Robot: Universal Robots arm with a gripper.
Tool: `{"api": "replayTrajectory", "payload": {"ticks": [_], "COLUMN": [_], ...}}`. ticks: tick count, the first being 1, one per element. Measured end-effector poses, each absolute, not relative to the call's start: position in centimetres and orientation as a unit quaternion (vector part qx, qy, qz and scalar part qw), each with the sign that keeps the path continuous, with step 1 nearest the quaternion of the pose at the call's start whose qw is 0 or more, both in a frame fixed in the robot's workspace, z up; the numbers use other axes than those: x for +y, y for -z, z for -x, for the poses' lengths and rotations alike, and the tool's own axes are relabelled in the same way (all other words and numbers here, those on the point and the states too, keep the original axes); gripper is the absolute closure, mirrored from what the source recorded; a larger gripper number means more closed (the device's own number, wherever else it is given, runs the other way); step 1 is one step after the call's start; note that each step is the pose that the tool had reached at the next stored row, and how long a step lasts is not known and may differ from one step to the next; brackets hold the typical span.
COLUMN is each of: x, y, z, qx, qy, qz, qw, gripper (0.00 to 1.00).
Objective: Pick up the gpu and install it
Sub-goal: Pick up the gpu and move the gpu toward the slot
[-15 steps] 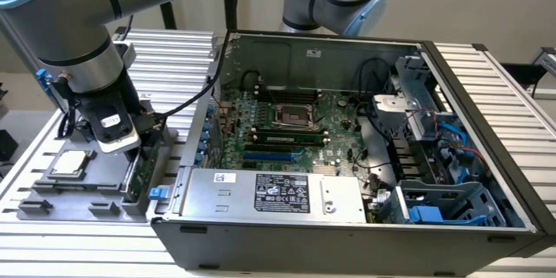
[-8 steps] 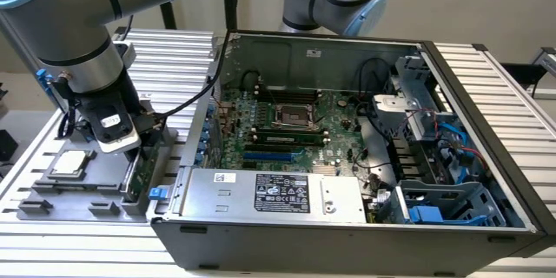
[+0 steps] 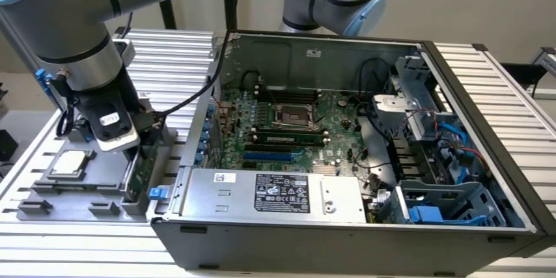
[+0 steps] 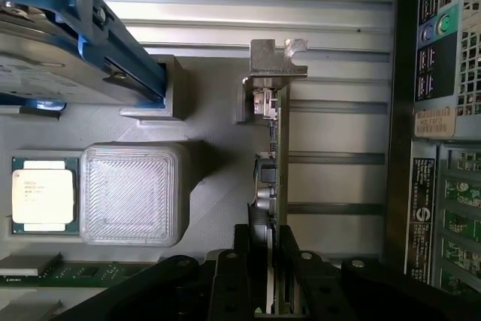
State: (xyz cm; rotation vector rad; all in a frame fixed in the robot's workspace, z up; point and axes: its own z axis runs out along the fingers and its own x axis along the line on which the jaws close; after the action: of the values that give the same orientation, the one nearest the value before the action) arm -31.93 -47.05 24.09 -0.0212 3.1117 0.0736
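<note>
**Exterior view.** Looks down on a ribbed aluminium table [image 3: 512, 89] before a plain beige wall. Open computer case [image 3: 347, 239] at the centre, with green motherboard [image 3: 287, 128], silver power supply [image 3: 269, 193] and blue drive cage [image 3: 452, 206] inside. Grey parts tray [image 3: 52, 200] at the exterior view's left, just beside the case, with a square CPU [image 3: 69, 164] lying in it. Gripper [image 3: 137, 157] down at the tray's case-side edge, on the gpu [image 3: 135, 177], seen there as a thin green strip standing on edge.

**Wrist view.** Ribbed table [image 4: 338, 20], grey tray [image 4: 210, 125] and case [image 4: 436, 186] alongside. Gpu [image 4: 280, 148] edge-on and upright: thin green board, small dark parts on one face, silver bracket [image 4: 278, 58] with a hooked tab at the far end. Near end clamped in the gripper [image 4: 274, 283], black fingers [image 4: 244, 261] pressed against both faces. Blue-railed hard drive [image 4: 75, 43] and CPU [image 4: 43, 195] apart from the card.
</note>
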Motion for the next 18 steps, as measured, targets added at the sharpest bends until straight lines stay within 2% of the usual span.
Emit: {"api": "replayTrajectory", "payload": {"ticks": [18], "x": [-47.1], "y": [-25.3], "z": [31.9], "qx": [1.000], "qy": [-0.022], "qz": [0.005], "qw": [0.014], "gripper": [0.74]}}
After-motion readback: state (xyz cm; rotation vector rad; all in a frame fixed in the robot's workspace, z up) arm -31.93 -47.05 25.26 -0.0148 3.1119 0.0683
